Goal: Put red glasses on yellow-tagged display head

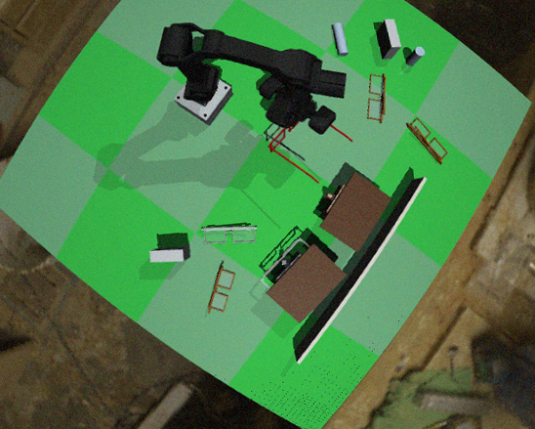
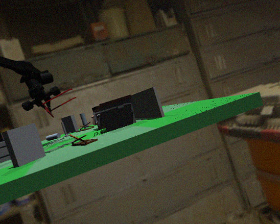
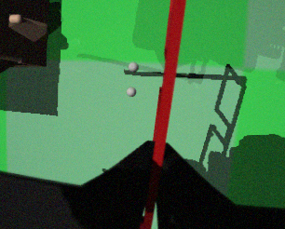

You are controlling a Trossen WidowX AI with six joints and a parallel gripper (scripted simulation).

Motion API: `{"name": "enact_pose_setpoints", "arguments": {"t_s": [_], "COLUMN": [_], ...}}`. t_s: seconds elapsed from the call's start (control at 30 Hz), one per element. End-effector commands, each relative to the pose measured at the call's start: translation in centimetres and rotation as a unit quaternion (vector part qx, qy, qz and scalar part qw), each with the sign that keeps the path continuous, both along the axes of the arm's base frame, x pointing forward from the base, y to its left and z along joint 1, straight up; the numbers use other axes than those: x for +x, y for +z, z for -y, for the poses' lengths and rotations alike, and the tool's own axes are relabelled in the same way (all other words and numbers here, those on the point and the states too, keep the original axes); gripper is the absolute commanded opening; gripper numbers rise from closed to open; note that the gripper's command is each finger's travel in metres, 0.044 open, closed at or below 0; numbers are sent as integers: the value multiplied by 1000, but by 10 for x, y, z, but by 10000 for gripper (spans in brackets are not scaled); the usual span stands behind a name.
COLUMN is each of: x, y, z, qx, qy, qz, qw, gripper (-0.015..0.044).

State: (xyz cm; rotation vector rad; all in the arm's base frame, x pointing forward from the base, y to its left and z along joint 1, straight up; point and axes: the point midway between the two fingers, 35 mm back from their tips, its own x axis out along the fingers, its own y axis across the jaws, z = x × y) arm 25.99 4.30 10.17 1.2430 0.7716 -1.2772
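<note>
My gripper [image 1: 293, 124] [image 2: 49, 107] [image 3: 156, 150] is shut on the red glasses [image 1: 294, 165] [image 2: 70, 98] [image 3: 168, 88], holding them above the table, short of the heads. Their two temples stretch towards the heads and the lens frames tilt downward in the exterior view. The upper display head [image 1: 355, 211], brown-topped, has a small nose and also shows at the upper left of the wrist view [image 3: 23, 44]. The lower display head [image 1: 305, 284] [image 2: 115, 118] has pale grey glasses around its front. No yellow tag is visible, so I cannot tell which head bears it.
A long upright panel [image 1: 362, 274] [image 2: 147, 104] stands behind both heads. Orange glasses [image 1: 383, 97] [image 1: 424, 141] [image 1: 215, 287] and pale glasses [image 1: 229, 228] lie around. Grey blocks [image 1: 167, 256] [image 1: 391, 35] [image 2: 26, 145] and pale cylinders [image 1: 340, 39] [image 1: 416, 55] are farther out.
</note>
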Motion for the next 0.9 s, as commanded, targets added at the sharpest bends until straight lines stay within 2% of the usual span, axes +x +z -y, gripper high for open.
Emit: {"name": "enact_pose_setpoints", "arguments": {"t_s": [0.0,0.47,0.87], "x": [3,6,6], "y": [-3,-16,-23], "z": [12,51,74], "qx": [16,80,129], "qy": [8,33,49], "qz": [-24,-81,-95], "qw": [1000,993,986], "gripper": [0,0,0]}}
